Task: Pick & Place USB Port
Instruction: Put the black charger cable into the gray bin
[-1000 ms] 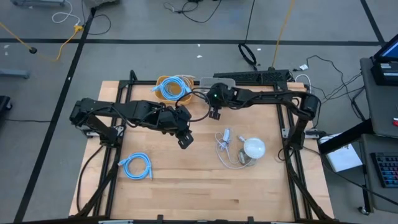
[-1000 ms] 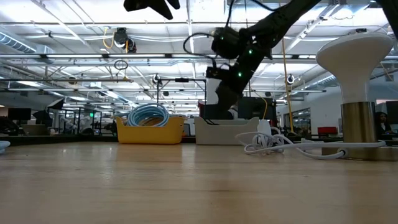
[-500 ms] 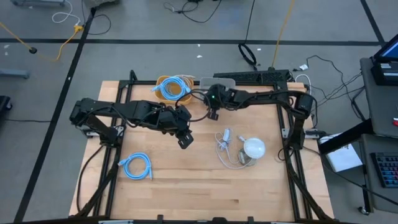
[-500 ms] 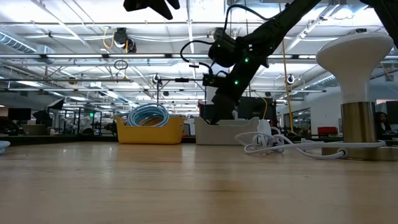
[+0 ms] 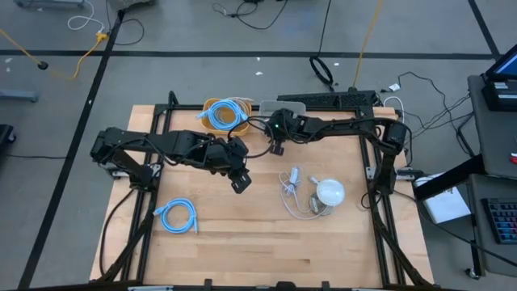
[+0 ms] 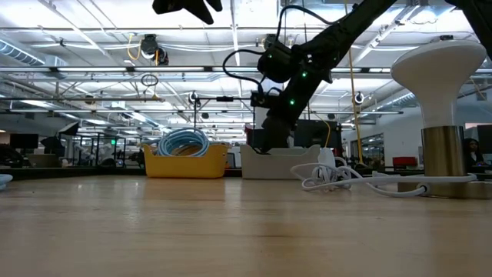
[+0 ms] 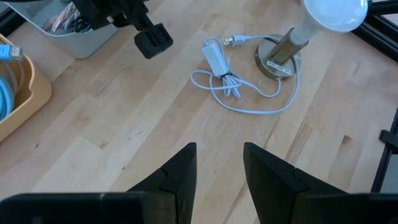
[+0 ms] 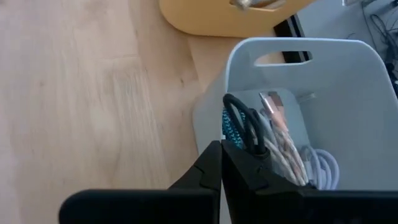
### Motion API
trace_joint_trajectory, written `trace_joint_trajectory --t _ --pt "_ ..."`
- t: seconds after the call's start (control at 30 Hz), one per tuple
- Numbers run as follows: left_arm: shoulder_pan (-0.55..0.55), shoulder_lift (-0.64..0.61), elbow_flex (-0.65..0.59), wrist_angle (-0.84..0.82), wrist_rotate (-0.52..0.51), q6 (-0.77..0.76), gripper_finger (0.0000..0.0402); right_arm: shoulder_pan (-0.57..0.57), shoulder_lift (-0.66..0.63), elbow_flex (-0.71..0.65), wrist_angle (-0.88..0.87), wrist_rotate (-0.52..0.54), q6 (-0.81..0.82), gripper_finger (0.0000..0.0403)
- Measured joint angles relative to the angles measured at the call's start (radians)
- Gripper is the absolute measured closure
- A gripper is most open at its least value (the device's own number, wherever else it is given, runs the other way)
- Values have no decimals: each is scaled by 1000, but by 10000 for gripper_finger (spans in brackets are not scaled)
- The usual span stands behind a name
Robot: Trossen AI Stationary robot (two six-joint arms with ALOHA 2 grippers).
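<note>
The wooden surface (image 5: 242,242) carries all items, with both arms reaching over its far half. The left arm (image 5: 161,147) extends from the left edge toward the centre, and the right arm (image 5: 347,125) extends from the right edge along the far side. A white lamp (image 5: 329,192) stands well to the right of the left hand (image 5: 240,183), with its white power cord (image 7: 227,84) coiled on the surface just beside its base. The yellow bin (image 5: 224,115) sits at the far edge, just left of the right hand (image 5: 277,147), and holds a coil of blue cable (image 6: 183,141). The grey bin (image 8: 323,106) stands beside the yellow bin, directly in front of the right hand, and contains the task's USB cables (image 8: 280,140): a teal braided one, a copper-tipped one and white ones, all bundled together inside it. A second blue cable coil (image 5: 178,216) lies on the surface near the front, to the left of and nearer the front than the left hand. The left hand hovers above bare wood with its fingers (image 7: 177,174) spread apart and nothing between them. The right hand hangs at the near rim of the grey bin with its fingers (image 8: 214,165) pressed together, holding nothing; a dark cable loop rises just beyond their tips.
</note>
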State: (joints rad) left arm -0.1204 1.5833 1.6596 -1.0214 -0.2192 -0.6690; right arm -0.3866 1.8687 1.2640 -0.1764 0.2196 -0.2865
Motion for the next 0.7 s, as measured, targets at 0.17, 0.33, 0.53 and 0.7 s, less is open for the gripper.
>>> trace_joint_trajectory --t 0.17,0.33,0.53,0.7 --pt "0 0 0 0 0 1 268 0 0 0 4 21 -13 403" --pt "0 0 0 0 0 7 268 0 0 0 33 69 -14 403" --pt "-1 0 0 -3 0 11 268 0 0 0 45 70 -14 403" --pt "-6 0 0 -32 0 11 268 -2 0 0 49 69 -12 403"
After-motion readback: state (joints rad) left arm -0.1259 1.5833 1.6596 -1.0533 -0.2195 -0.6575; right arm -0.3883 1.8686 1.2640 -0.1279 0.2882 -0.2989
